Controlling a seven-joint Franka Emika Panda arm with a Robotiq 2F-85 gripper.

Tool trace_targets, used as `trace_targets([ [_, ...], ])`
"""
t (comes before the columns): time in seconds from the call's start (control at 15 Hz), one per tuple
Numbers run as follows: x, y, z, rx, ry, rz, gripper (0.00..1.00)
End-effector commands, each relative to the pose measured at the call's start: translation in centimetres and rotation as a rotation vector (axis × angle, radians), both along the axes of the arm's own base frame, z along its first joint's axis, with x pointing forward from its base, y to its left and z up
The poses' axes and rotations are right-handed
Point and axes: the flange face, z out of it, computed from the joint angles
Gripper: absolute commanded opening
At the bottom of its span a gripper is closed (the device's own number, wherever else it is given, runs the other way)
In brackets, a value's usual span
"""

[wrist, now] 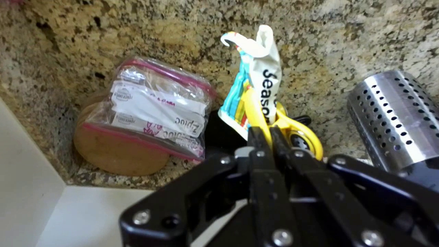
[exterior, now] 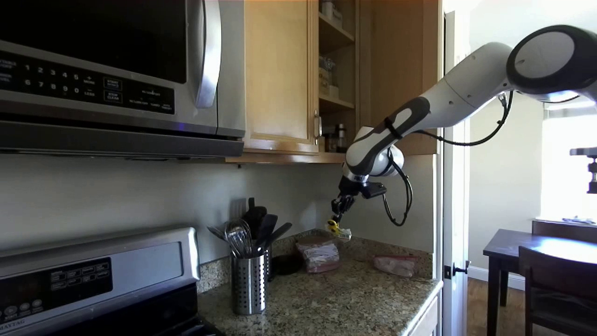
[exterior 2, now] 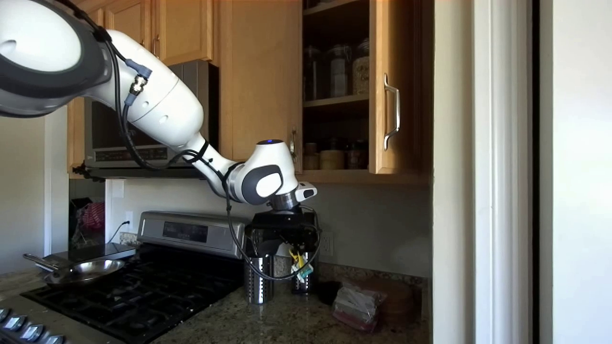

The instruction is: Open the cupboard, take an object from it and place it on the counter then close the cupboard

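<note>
As your hand (wrist: 268, 133) pinches the yellow clip-like piece (wrist: 255, 109) near the wrist view's centre, the attached packet (wrist: 269, 79) stretches lengthwise toward top centre; in an exterior view, both hang above the surface (exterior: 322, 298) at lower centre, so you'd likely lower next.

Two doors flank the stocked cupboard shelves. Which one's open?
The right-hand cupboard door in an exterior view: it stands swung out, exposing the shelves. The left-hand cupboard door, nearer the microwave, sits shut.
</note>
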Motion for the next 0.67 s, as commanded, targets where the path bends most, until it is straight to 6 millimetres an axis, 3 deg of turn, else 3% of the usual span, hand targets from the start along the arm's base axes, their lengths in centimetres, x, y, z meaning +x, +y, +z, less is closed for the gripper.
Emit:
trace_targets([
  [0.0, -0.1, 1.2, -3.1, -0.015, 0.007, -0.062, 0.06],
  [0.6, -2.1, 4.7, -12.1, -0.056, 0.128, -0.086, 0.06],
])
